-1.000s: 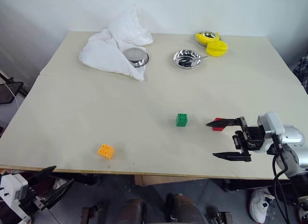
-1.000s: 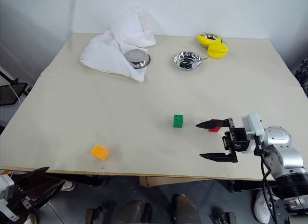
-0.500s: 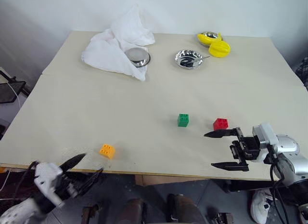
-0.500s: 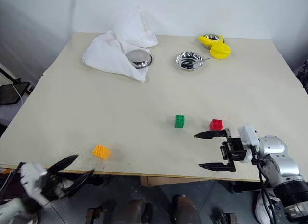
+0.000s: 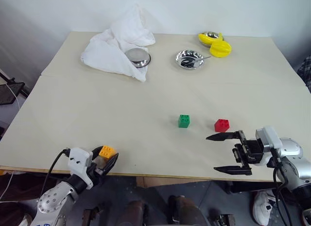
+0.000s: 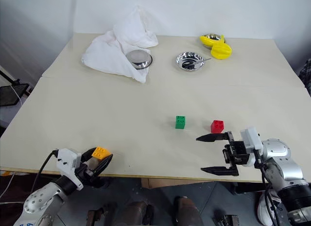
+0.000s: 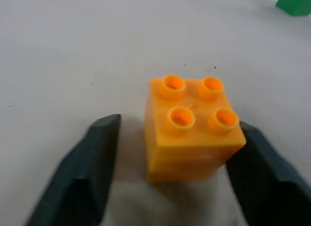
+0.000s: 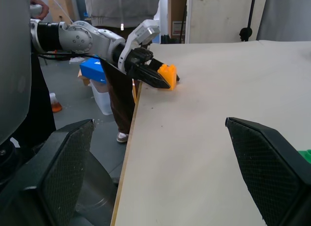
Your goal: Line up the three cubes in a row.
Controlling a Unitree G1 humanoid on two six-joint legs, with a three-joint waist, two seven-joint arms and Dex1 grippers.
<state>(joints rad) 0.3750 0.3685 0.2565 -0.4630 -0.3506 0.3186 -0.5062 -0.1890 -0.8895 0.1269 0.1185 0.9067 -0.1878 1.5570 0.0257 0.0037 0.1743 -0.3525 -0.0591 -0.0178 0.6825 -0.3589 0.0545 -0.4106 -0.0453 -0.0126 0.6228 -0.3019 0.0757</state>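
Bright, even light; soft shadows

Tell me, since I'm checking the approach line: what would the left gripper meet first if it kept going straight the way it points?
The orange-yellow cube, already between the left gripper's two fingers near the table edge.

Beige table (image 5: pixel 97 114) bearing three cubes (image 5: pixel 183 121), bowls (image 5: pixel 189 59), cloth (image 5: pixel 114 48).

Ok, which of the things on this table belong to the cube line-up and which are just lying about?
Belongs to the job:
- orange-yellow cube, between the left gripper's fingers
- green cube
- red cube

Just lying about:
- white cloth
- steel bowls
- yellow toys
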